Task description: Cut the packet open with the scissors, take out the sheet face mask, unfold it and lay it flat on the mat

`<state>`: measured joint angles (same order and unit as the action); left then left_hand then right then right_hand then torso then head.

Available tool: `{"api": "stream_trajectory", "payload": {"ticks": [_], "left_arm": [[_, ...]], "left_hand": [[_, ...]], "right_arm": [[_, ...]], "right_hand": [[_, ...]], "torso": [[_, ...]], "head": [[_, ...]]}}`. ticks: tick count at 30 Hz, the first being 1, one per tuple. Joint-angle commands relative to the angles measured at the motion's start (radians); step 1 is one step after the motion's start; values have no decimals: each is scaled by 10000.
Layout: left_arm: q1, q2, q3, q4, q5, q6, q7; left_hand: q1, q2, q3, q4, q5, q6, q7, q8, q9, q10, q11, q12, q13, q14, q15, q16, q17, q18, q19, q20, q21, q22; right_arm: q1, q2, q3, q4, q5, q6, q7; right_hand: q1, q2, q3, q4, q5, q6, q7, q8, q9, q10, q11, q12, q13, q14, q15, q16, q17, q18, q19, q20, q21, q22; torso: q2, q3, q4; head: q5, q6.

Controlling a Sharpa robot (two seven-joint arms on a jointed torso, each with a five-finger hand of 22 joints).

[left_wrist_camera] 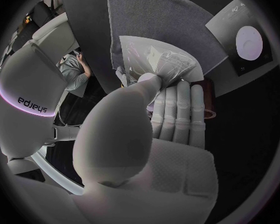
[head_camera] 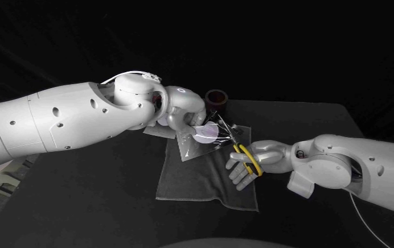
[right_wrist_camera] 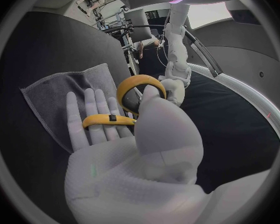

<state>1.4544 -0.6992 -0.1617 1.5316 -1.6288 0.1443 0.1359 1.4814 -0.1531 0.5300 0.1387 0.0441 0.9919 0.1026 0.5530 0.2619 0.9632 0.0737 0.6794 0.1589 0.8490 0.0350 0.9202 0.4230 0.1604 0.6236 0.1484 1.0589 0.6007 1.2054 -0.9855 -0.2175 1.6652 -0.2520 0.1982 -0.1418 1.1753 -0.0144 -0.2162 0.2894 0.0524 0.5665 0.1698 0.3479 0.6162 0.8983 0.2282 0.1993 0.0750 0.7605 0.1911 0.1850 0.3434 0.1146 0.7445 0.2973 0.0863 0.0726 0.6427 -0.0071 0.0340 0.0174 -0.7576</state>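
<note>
Cutting seems underway over the mat: left robot hand pinches the packet; right robot hand grips the scissors; mask removal, unfolding and laying remain.

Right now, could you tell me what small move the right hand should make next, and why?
Probably close the scissors across the packet edge: the left hand holds it over the mat, and the right hand points the blades at it.
</note>
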Motion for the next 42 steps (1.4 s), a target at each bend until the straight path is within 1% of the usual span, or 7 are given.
{"api": "stream_trajectory", "payload": {"ticks": [1, 11, 15, 18, 23, 29, 42], "left_arm": [[0, 8, -2, -1, -74, 90, 109], [0, 22, -3, -105, -123, 67, 114], [0, 29, -4, -104, -135, 56, 118], [0, 36, -4, -101, -140, 46, 119], [0, 41, -4, -100, -143, 37, 121], [0, 33, -5, -94, -147, 62, 115], [1, 10, -6, -75, -164, 96, 116]], "left_hand": [[-19, 84, 1390, -1361, 35, 70, -7, 10, 275, 33, 25, -38, 8, -36, -9, -51, -10, 201, -54, -34, 22, 12], [-19, 84, 1390, -1362, 35, 70, -7, 10, 277, 33, 25, -38, 8, -37, -9, -51, -10, 201, -54, -34, 22, 12], [-17, 86, 1396, -1371, 35, 69, -9, 4, 293, 34, 26, -43, 11, -39, -10, -52, -10, 202, -58, -37, 23, 11], [-17, 86, 1396, -1371, 35, 69, -9, 4, 293, 34, 26, -43, 11, -39, -10, -52, -10, 202, -58, -37, 23, 11], [-19, 88, 1399, -1372, 35, 69, -9, 1, 302, 34, 27, -45, 12, -39, -9, -52, -10, 201, -59, -37, 23, 10], [-19, 88, 1399, -1372, 35, 69, -9, 1, 302, 34, 27, -45, 12, -39, -9, -52, -10, 201, -59, -37, 23, 10], [-19, 90, 1405, -1380, 35, 66, -9, -7, 322, 33, 28, -51, 16, -42, -9, -53, -11, 202, -64, -39, 23, 8]], "right_arm": [[24, -55, 32, 24, 144, -152, 335], [43, -188, 40, 40, 120, 66, 187], [57, -211, 40, 11, 105, 148, 113], [63, -211, 39, -25, 99, 237, 35], [68, -194, 37, -82, 86, 355, -64], [70, -205, 36, -165, 58, 354, -81], [73, -189, 37, -325, -1, 348, -81]], "right_hand": [[33, 133, 56, 19, -31, 86, 1224, 50, -11, 107, 39, 55, -13, -226, 170, 46, -14, 345, 7, -92, -10, 9], [63, 160, 45, 16, -30, 114, 1218, 92, -27, 142, 31, 88, -16, -219, 164, 70, -30, 349, 5, -93, -7, 10], [72, 162, 38, 15, -31, 123, 1216, 106, -33, 152, 28, 98, -18, -216, 162, 78, -36, 351, 6, -93, -5, 10], [74, 161, 35, 16, -31, 125, 1216, 109, -34, 154, 28, 101, -18, -214, 161, 80, -37, 351, 7, -93, -4, 10], [76, 154, 26, 18, -32, 131, 1214, 120, -40, 163, 25, 109, -20, -208, 158, 90, -41, 354, 9, -94, -2, 11], [73, 153, 20, 22, -32, 136, 1213, 127, -44, 168, 24, 114, -21, -202, 156, 96, -44, 356, 11, -94, 0, 12], [77, 156, 12, 23, -32, 144, 1211, 141, -51, 176, 21, 123, -24, -195, 153, 107, -50, 359, 15, -94, 4, 13]], "torso": [[-8, 0, -11], [-5, -3, -12], [-2, 0, 0], [-9, -10, -5], [-5, -11, 0], [-3, -10, 14], [-4, -5, -7]], "head": [[12, -8], [-4, -2], [1, 0], [1, -12], [-4, -19], [-13, -25], [-3, -7]]}}
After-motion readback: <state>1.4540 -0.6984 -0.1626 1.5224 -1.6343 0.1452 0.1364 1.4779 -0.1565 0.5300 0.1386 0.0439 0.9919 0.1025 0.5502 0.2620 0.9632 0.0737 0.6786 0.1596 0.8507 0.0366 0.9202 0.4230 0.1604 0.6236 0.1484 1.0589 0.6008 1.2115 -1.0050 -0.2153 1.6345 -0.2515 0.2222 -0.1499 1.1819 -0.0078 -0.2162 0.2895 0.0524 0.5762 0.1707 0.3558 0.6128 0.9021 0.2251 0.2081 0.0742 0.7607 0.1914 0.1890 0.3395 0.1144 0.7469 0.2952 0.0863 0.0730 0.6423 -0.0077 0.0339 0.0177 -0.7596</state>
